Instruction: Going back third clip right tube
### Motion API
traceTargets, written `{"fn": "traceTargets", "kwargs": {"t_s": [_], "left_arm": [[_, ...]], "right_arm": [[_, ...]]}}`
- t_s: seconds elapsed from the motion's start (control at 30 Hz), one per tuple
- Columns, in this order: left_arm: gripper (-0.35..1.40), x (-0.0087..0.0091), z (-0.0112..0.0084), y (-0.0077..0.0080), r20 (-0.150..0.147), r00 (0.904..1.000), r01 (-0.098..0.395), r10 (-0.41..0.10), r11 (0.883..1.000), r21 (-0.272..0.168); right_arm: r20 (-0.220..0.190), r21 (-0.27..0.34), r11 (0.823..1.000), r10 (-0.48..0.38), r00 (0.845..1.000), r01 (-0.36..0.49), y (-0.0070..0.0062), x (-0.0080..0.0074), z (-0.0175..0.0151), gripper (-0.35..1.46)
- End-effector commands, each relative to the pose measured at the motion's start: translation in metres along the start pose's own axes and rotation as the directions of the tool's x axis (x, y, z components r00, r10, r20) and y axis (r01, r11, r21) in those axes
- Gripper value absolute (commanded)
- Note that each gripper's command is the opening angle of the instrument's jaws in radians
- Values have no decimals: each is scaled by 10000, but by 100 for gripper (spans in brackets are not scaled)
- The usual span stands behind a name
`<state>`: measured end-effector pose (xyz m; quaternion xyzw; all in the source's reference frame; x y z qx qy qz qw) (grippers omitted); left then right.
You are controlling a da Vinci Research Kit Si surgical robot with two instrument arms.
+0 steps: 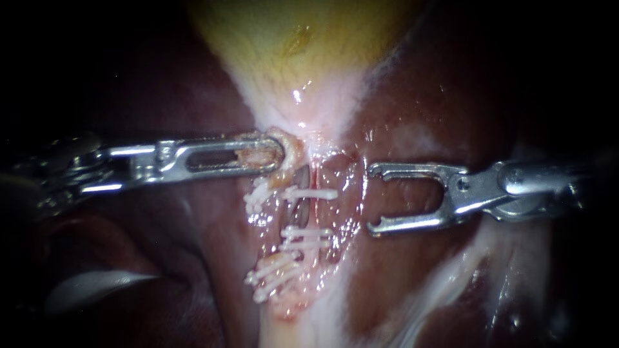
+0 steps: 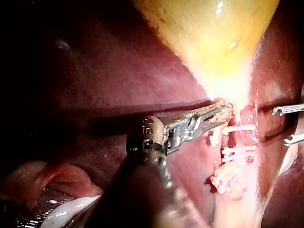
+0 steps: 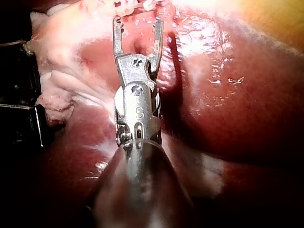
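Left instrument (image 1: 276, 154): a slender silver shaft with slotted metal jaws is seen entering from the left; its tip lies just below the gallbladder's narrow end
Left jaws: pressed together on a small pale tan tissue lump (image 1: 294, 152), which is pinched from both sides
Right instrument (image 1: 373, 196): a silver shaft with two thin hooked jaws is seen entering from the right, over the liver
Right jaws: spread wide, with nothing held between them; the tips are pointed at the clipped tube and are held just apart from it, as is also shown in the right wrist view (image 3: 137, 23)
Gallbladder (image 1: 271, 32): a yellow glossy sac, narrowed to a whitish neck above the clips
Liver (image 1: 419, 96): dark red wet tissue on both sides of the neck
Right tube (image 1: 317, 214): a reddish strand running down from the neck, between the two instruments
White clips (image 1: 309, 193): three thin white bars are laid across the right tube, one near the left jaws and two close together lower down; which one is the third cannot be told
Other clips (image 1: 274, 270): more white bars are clustered lower and further left
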<state>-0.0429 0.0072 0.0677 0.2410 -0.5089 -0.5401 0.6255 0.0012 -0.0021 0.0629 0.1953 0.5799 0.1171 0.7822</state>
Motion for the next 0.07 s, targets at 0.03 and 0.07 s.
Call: {"fn": "traceTargets", "kwargs": {"t_s": [0.03,0.07], "left_arm": [[-35,0,-1,0,-3,10000,-4,4,10000,-3],[-35,0,-1,0,-4,10000,-4,4,10000,-1]], "right_arm": [[3,3,10000,-59,10000,59,0,0,0,50],[3,4,10000,-60,10000,60,0,0,0,50]]}}
